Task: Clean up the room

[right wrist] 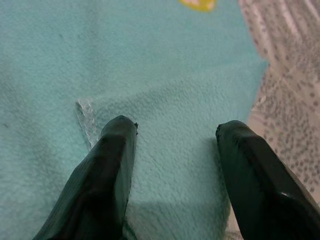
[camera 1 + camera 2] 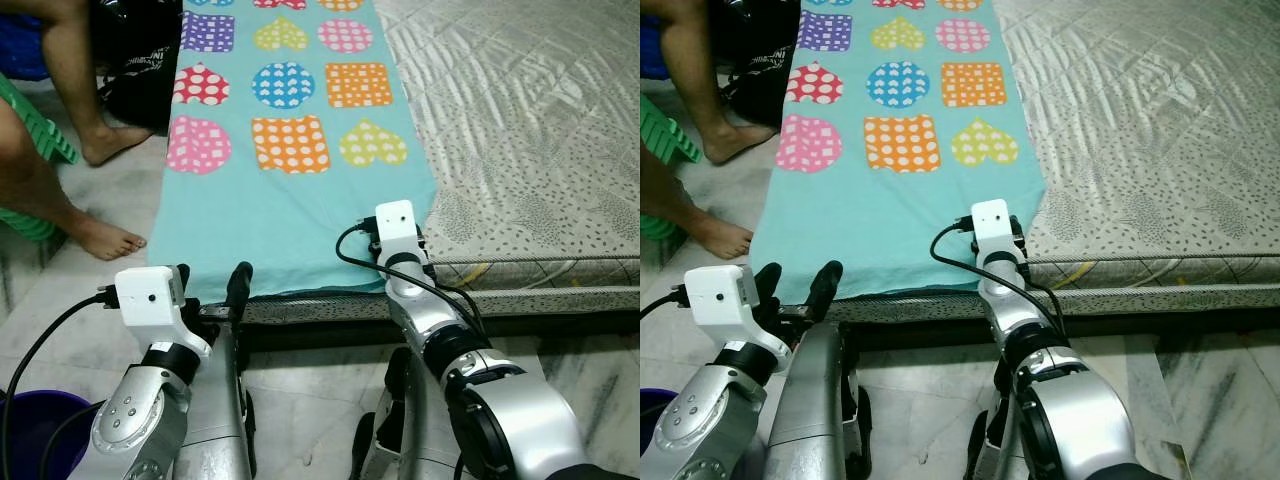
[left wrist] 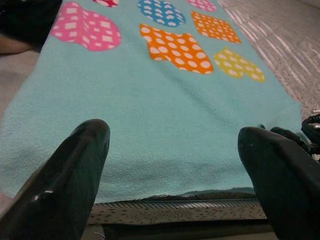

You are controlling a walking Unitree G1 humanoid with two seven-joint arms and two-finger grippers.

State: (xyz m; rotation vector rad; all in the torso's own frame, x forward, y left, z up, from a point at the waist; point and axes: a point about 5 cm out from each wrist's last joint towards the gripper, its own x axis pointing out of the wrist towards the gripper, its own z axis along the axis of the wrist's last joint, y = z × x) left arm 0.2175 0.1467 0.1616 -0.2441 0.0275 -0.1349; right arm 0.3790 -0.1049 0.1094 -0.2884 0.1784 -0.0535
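**Blanket Corner Approach: Both Grippers Open, Nothing Held**

While the blanket (image 2: 290,190) lies flat along the mattress (image 2: 520,130), its near hem hangs just over the bed edge in front of the robot. In the left eye view the left gripper (image 2: 210,285) stands at about 7 o'clock, just short of the hem at the near left corner, fingers spread. The right gripper is hidden under its white wrist camera (image 2: 397,228), which sits at about 3 o'clock over the near right corner. A person's bare feet (image 2: 105,240) rest on the floor at 10 o'clock, beside the blanket's left edge.

The right eye view presents the same layout; the left gripper's two fingers (image 2: 825,278) stand apart, clear of the cloth.

In the left wrist view the left gripper (image 3: 175,165) is wide open, empty, with the teal fleece and hem directly ahead.

In the right wrist view the right gripper (image 1: 172,150) is likewise open and holds nothing; its fingertips (image 1: 120,135) are low over the fleece near the corner, though contact cannot be confirmed.

Handling judgement: the blanket appears light, soft and limp, not fragile. It will sag and drag rather than lift as one piece. Pinch each near corner at the hem, gathering enough pile to prevent slip.
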